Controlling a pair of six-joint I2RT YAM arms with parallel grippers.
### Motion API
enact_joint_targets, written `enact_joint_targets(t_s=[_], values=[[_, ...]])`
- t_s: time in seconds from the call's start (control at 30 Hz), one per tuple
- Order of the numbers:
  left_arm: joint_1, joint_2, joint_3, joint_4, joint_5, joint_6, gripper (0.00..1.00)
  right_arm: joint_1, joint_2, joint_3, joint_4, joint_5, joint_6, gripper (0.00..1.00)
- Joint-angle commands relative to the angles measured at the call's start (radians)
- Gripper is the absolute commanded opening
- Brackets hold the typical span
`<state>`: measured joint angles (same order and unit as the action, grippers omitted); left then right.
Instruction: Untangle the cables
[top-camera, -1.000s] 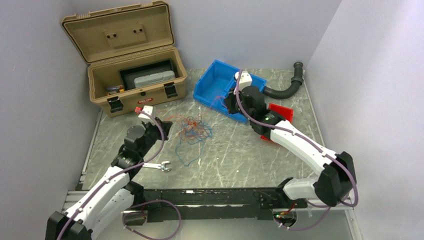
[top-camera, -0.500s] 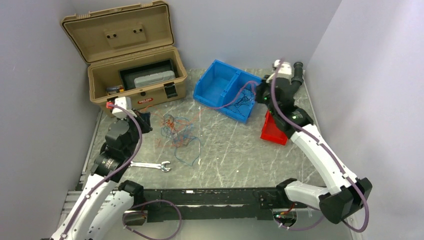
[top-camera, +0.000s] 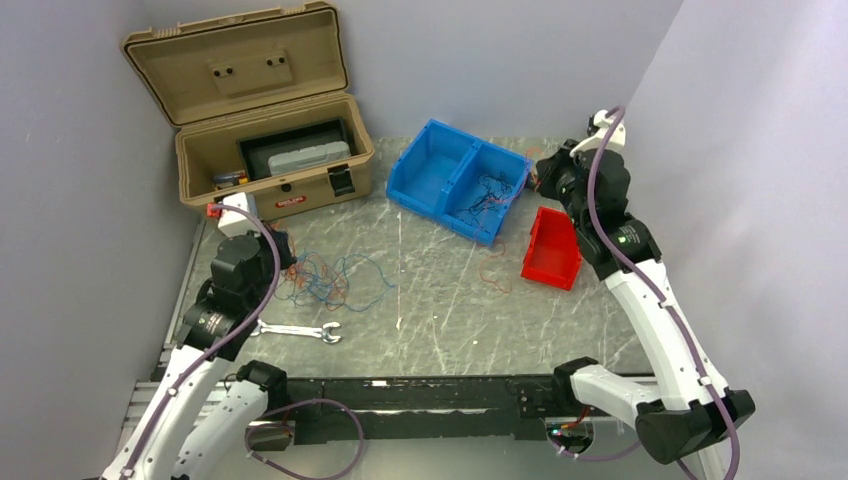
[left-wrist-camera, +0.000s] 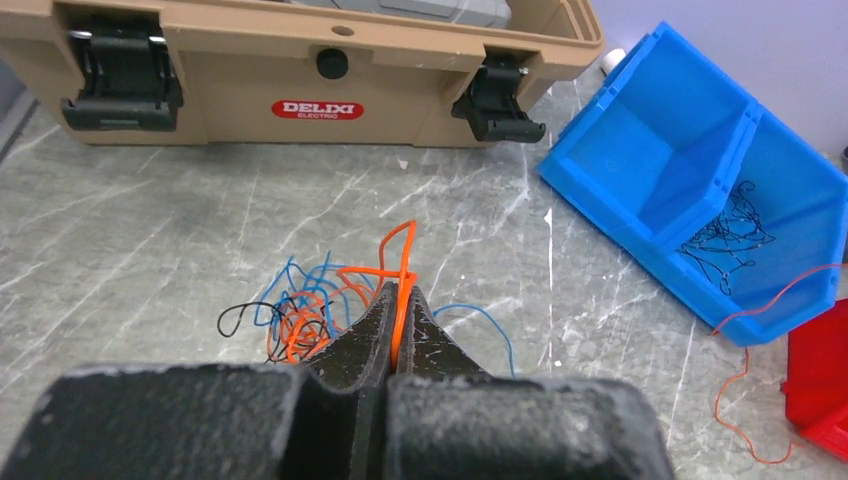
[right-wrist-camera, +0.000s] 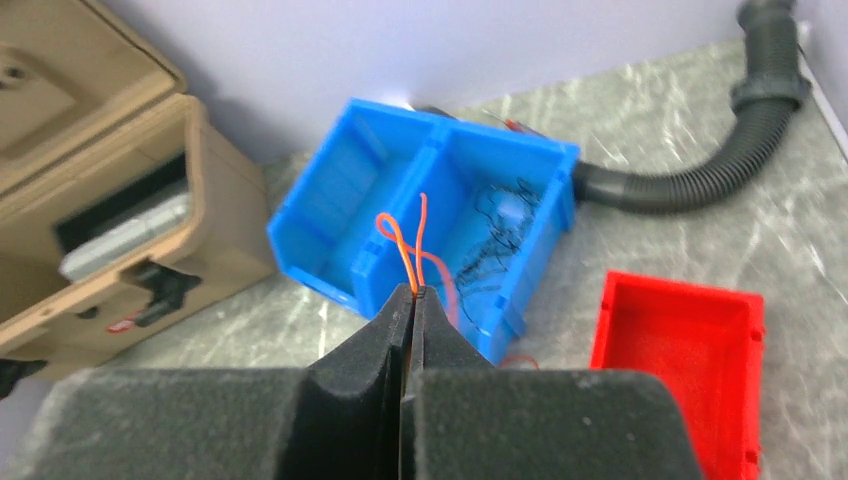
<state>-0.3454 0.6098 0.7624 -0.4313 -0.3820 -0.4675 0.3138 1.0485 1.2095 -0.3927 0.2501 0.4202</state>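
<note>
The right hand (right-wrist-camera: 411, 293) is clamped on an orange cable (right-wrist-camera: 413, 270). A blue bin (right-wrist-camera: 330, 200) sits at twelve o'clock, a red bin (right-wrist-camera: 690, 350) at four.

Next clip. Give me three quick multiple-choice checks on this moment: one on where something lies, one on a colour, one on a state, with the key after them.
1. The black wires lie
A. in the blue bin, in the compartment nearer the red bin
B. in the blue bin's other compartment
C. inside the red bin

2. The wire pinched in the left gripper is
A. blue
B. black
C. orange

3. The lid of the tan case is
A. shut and latched
B. open, tipped back
C. off, lying on the table

Key:
1 A: the top view shows the black tangle in the compartment on the red bin's side.
2 C: the left wrist view shows an orange strand running up between the closed fingers.
3 B: the lid stands up behind the case and the contents show.
</note>
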Motion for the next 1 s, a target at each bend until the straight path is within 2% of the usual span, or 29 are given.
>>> enact_joint_targets(t_s=[0.0, 0.33, 0.47, 0.63, 0.97], values=[[0.006, -0.006, -0.041, 0.076, 0.075, -0.016, 0.00, 0.000, 0.015, 0.139, 0.006, -0.116, -0.044, 0.00], [0.005, 0.076, -0.140, 0.194, 0.245, -0.049, 0.00, 0.002, 0.166, 0.480, -0.045, -0.322, -0.076, 0.00], [0.004, 0.147, -0.148, 0.214, 0.305, -0.042, 0.00, 0.002, 0.208, 0.539, -0.058, -0.379, -0.065, 0.00], [0.004, 0.221, -0.144, 0.227, 0.404, 0.000, 0.07, 0.020, 0.173, 0.417, -0.070, -0.442, -0.005, 0.00], [-0.016, 0.223, -0.207, 0.357, 0.497, 0.018, 0.02, 0.027, -0.015, -0.084, -0.127, -0.348, 0.101, 0.00]])
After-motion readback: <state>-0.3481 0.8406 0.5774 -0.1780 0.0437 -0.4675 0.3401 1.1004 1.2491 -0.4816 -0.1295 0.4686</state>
